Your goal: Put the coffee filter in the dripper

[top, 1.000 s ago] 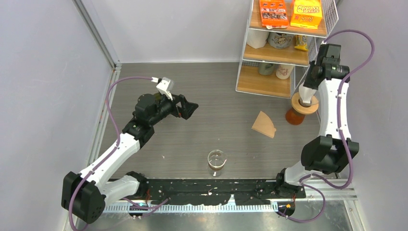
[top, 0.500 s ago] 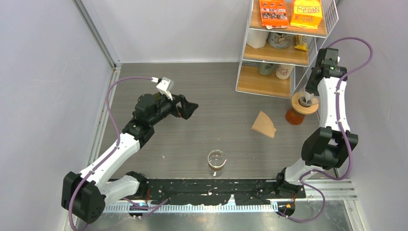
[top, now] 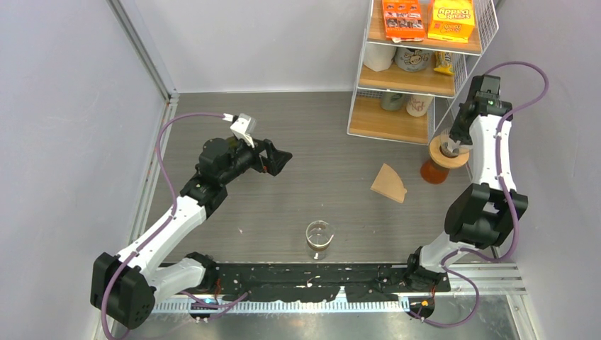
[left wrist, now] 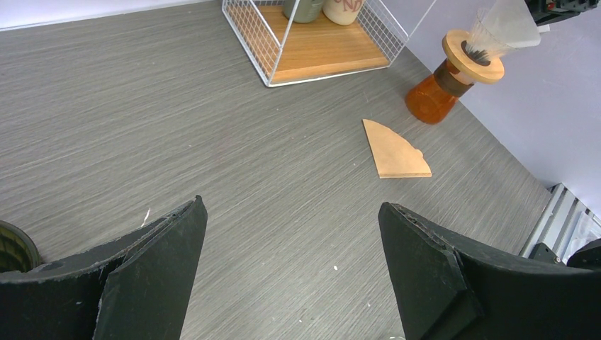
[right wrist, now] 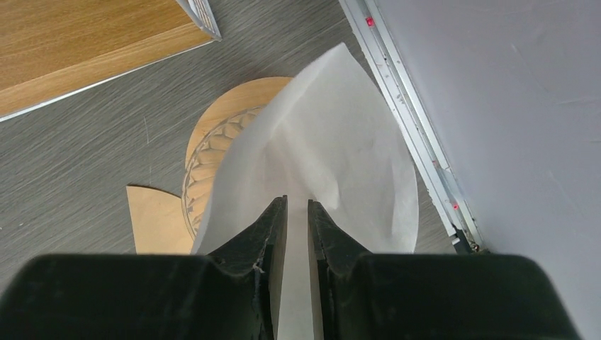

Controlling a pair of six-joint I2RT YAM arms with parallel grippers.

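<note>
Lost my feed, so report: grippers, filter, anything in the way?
Left gripper open, empty. Right gripper part open at white filter, over the dripper. Brown filter flat on table, clear of path.

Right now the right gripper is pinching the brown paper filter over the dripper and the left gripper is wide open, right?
Not quite. The right gripper is part open at the white filter over the dripper, as the right wrist view shows. The brown filter lies flat on the table. The left gripper is wide open.

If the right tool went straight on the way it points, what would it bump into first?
Probably the white filter, just in front of the right tool, though depth is unclear.
</note>
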